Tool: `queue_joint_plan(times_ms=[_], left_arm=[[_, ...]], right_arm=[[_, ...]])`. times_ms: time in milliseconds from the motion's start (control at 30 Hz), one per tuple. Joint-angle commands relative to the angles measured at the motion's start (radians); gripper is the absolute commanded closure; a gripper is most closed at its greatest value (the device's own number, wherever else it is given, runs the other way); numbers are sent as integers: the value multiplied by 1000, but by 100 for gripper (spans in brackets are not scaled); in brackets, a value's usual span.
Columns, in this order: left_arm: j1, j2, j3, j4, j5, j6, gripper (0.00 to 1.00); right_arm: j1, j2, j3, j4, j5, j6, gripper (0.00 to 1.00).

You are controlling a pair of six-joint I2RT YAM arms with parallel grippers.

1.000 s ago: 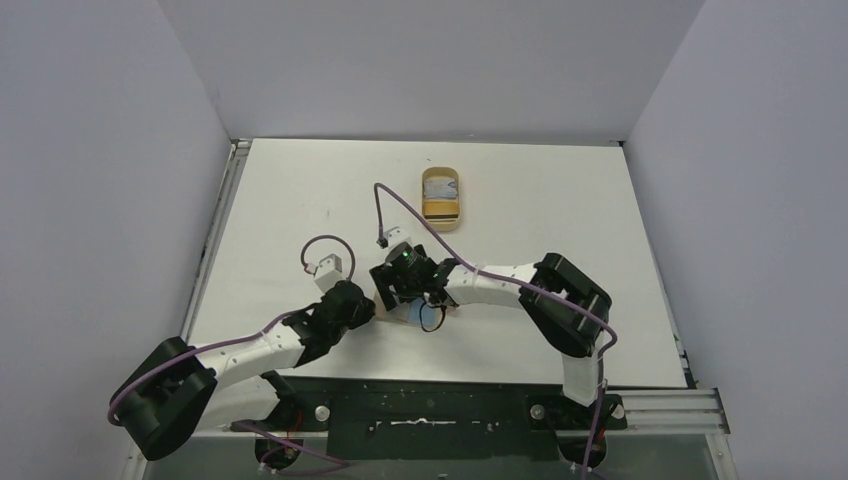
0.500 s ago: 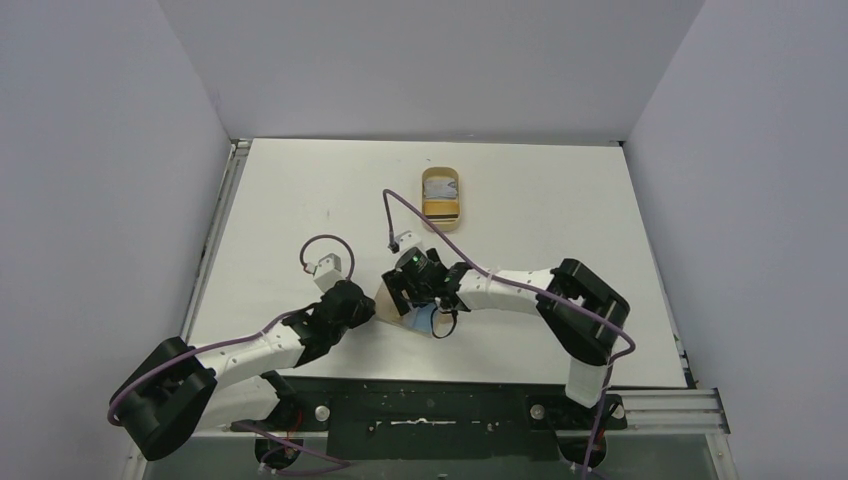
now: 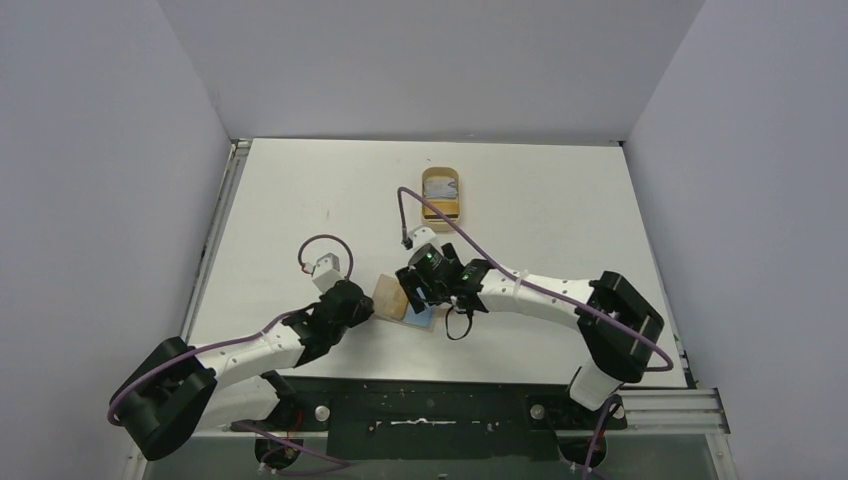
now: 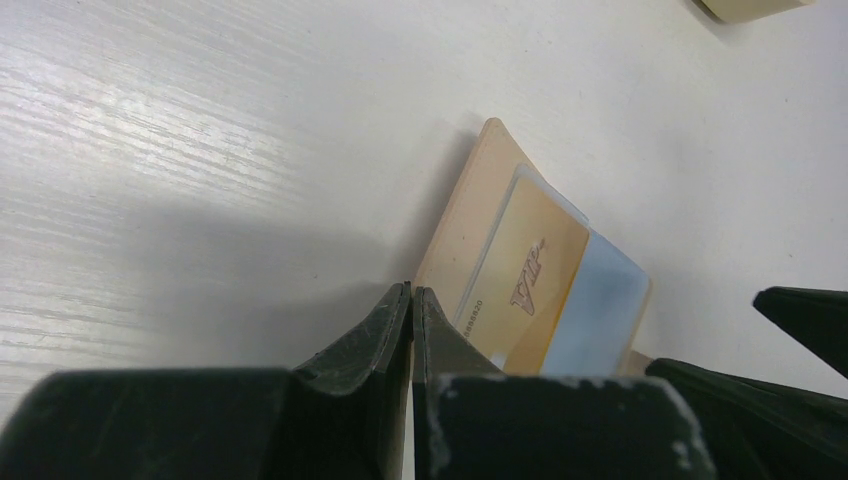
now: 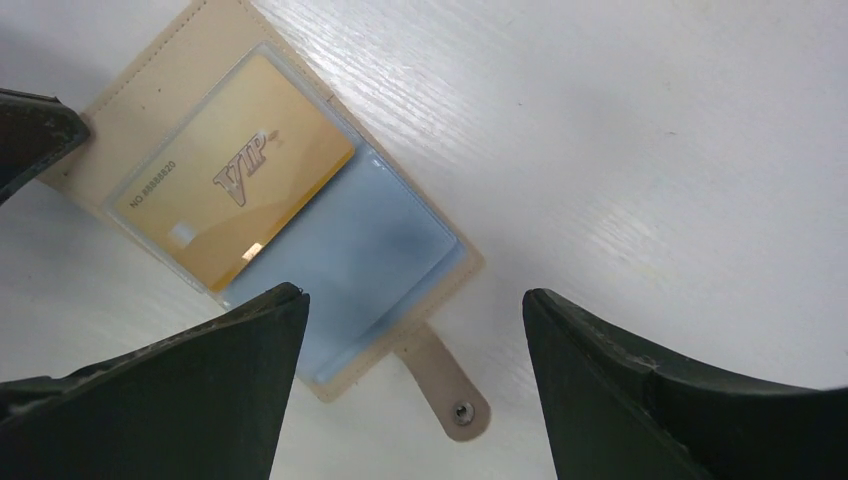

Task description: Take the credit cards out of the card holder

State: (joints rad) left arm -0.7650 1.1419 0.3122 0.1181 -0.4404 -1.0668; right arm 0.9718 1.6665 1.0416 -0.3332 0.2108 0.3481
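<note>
Card holder [image 5: 150,110] lies open on the worktop [image 3: 300,200], centre of the top view. Gold card [image 5: 235,185] overlaps light blue card [image 5: 370,250] under its clear sleeve. Left end effector [image 4: 412,295]: fingers pressed together, tip at the holder's edge. Right end effector [image 5: 410,293]: fingers wide apart above the strap tab [image 5: 445,385], gripping nothing.

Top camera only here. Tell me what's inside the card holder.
Observer: Right wrist view shows the card holder open, a gold VIP card behind clear plastic overlapping a light blue card.
Operator: Now report the right side.
Observer: The right claw is open, fingers either side of the strap tab, not touching it.
Operator: Now the left.
Observer: The left claw is shut, tips together at the holder's edge; contact unclear.
</note>
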Motion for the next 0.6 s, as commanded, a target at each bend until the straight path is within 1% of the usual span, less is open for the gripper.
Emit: queue_joint_plan(times_ms=[0, 67, 167, 200, 233, 367, 500, 567], left_arm=[[2, 3, 2, 61, -35, -16, 100], [1, 18, 0, 69, -35, -24, 100], [0, 52, -4, 92, -35, -35, 100], [-1, 63, -4, 97, -34, -39, 100], [-1, 73, -5, 106, -33, -40, 100], [-3, 102, -7, 127, -28, -44, 100], [-3, 113, -11, 139, -29, -47, 100], [-2, 112, -14, 141, -31, -47, 100]], right_arm=[[-13, -130, 4, -26, 36, -20, 19], [-44, -183, -20, 51, -47, 5, 17], [-148, -230, -116, 265, -313, 115, 16], [-174, -231, -141, 334, -375, 148, 16], [-189, -228, -156, 388, -409, 167, 17], [-195, -198, -188, 499, -458, 227, 18], [-196, -131, -225, 628, -524, 352, 19], [-196, -93, -252, 720, -554, 429, 19]])
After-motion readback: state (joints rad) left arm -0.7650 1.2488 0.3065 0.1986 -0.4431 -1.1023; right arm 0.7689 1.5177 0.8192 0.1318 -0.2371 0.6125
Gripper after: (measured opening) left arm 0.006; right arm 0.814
